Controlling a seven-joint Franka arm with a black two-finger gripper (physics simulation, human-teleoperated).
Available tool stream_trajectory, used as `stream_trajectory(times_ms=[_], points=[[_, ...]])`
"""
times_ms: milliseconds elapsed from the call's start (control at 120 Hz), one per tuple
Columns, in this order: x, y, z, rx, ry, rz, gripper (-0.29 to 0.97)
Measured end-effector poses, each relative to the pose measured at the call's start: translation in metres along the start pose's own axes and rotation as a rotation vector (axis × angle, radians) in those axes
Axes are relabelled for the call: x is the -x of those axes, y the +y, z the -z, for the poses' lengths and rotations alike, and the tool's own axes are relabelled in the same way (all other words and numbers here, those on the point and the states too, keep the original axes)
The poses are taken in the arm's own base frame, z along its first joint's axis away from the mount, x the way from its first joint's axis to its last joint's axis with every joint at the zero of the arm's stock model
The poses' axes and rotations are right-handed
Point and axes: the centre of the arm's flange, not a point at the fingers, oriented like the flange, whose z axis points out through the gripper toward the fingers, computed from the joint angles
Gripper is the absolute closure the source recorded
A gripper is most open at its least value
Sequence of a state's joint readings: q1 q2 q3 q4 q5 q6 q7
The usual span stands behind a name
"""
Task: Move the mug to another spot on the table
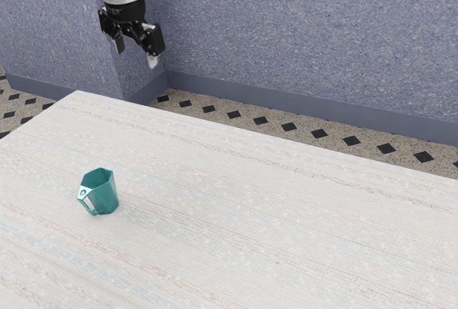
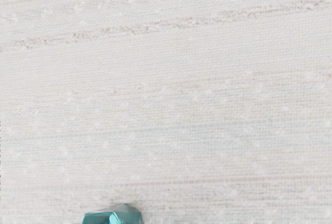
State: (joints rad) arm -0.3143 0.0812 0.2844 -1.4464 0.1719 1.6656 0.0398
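- teal mug (image 1: 98, 191) (image 2: 111, 216) stands on pale table (image 1: 286, 216) (image 2: 166, 105), exterior view's left
- gripper (image 1: 136, 55) high up, well apart from mug, fingers apart, empty

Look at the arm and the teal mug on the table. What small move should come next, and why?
Probably bring the gripper down and forward until it is above the mug. The gripper hangs open, high over the table's far edge and holding nothing. The mug stands upright and untouched nearer the camera. In the wrist view the mug just shows at the edge, so the hand is not yet centred over it.
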Motion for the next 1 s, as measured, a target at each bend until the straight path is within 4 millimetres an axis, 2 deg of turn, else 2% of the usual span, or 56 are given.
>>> stream_trajectory(times_ms=[75,142,300,475,642,700,808,1000], points=[[-0.001,-0.001,-0.015,-0.005,-0.036,0.000,0.00],[0.011,0.000,-0.034,0.004,-0.086,-0.007,0.00],[0.057,-0.015,-0.089,0.039,-0.227,0.004,0.00],[0.118,-0.025,-0.132,0.116,-0.292,0.035,0.00],[0.166,-0.055,-0.196,0.171,-0.331,0.141,0.00],[0.179,-0.057,-0.216,0.185,-0.337,0.162,0.00],[0.190,-0.070,-0.255,0.200,-0.336,0.221,0.00],[0.182,-0.104,-0.328,0.253,-0.293,0.342,0.00]])
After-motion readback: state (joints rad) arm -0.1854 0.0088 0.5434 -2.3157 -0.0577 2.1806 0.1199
